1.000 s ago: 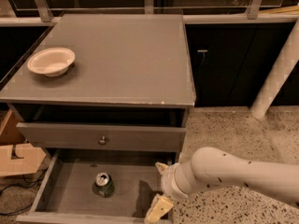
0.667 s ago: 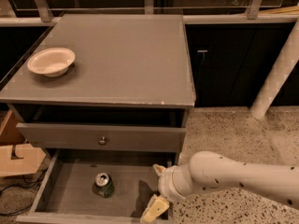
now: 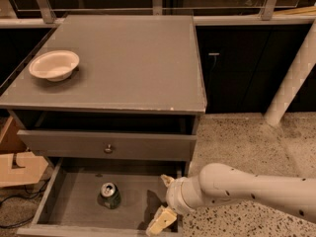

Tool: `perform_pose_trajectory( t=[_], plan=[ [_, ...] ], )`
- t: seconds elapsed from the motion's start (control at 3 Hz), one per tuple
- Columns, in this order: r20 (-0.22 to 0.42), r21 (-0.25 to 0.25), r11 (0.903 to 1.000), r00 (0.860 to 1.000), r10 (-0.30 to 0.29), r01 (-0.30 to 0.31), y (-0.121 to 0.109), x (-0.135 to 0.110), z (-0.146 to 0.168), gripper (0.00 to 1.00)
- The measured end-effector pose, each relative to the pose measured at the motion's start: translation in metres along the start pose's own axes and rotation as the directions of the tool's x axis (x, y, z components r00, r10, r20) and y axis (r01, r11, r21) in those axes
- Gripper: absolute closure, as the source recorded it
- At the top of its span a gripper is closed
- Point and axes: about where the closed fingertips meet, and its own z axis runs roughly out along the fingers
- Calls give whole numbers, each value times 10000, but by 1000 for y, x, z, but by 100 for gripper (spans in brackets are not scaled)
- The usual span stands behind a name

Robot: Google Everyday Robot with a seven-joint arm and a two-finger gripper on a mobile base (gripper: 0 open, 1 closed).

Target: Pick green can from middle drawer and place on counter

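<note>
The green can (image 3: 109, 195) stands upright on the floor of the open middle drawer (image 3: 74, 209), left of its centre, with its silver top showing. My gripper (image 3: 158, 204) is at the drawer's right side, low over the floor, to the right of the can and apart from it. Its pale fingers (image 3: 161, 221) are spread and hold nothing. The white arm reaches in from the right. The counter (image 3: 128, 58) is the grey cabinet top above.
A white bowl (image 3: 54, 64) sits at the counter's left side. A shut grey drawer front with a small knob (image 3: 108, 148) hangs above the open drawer. Cardboard pieces (image 3: 15, 167) lie at the left. A white post (image 3: 291, 83) stands on the speckled floor at the right.
My arm and gripper have shifted a little to the left, closer to the can. The can and bowl have not moved.
</note>
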Motion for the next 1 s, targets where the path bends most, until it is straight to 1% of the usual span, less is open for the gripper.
perform_pose_trajectory(
  t=[0.33,0.67,1.0],
  plan=[
    [477,-248,9997,9989,24,-13,1,2,19,0],
    [1343,147,9998,9908,-157,139,-12,-3,47,0],
    [1343,147,9998,9908,-157,139,-12,-3,47,0]
  ],
)
